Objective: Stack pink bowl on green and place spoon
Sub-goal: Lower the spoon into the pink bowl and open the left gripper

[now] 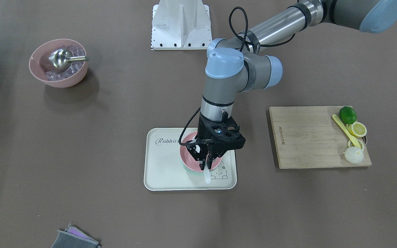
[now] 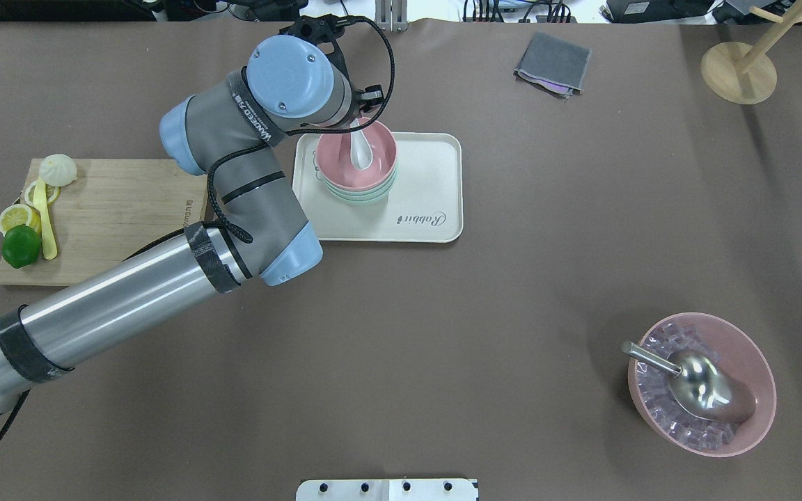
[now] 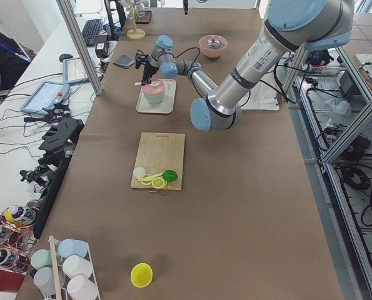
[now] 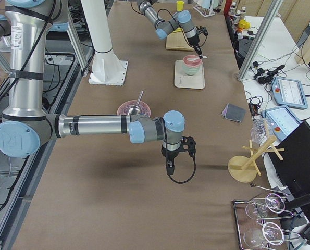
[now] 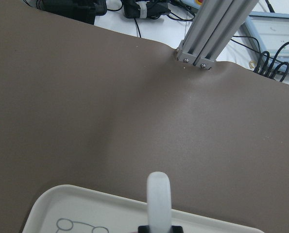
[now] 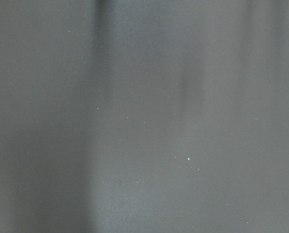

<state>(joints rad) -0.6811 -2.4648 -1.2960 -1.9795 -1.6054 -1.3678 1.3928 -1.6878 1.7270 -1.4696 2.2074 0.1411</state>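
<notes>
A pink bowl point(image 2: 383, 156) sits nested on a green bowl point(image 2: 363, 197) on the cream tray point(image 2: 429, 181). My left gripper point(image 1: 205, 162) hangs over the bowls and is shut on the handle of a white spoon point(image 1: 207, 177). The spoon's head lies inside the pink bowl point(image 2: 360, 154), and its handle tip points out over the tray in the left wrist view point(image 5: 159, 194). My right gripper point(image 4: 169, 169) hovers over bare table far from the tray. It shows only in the exterior right view, so I cannot tell whether it is open or shut.
A wooden cutting board point(image 2: 115, 209) with a lime, lemon slices, a yellow spoon and a white bun lies left of the tray. A large pink bowl point(image 2: 756, 410) of ice holds a metal scoop. A grey cloth point(image 2: 553, 62) and a wooden stand point(image 2: 738, 73) sit at the far edge.
</notes>
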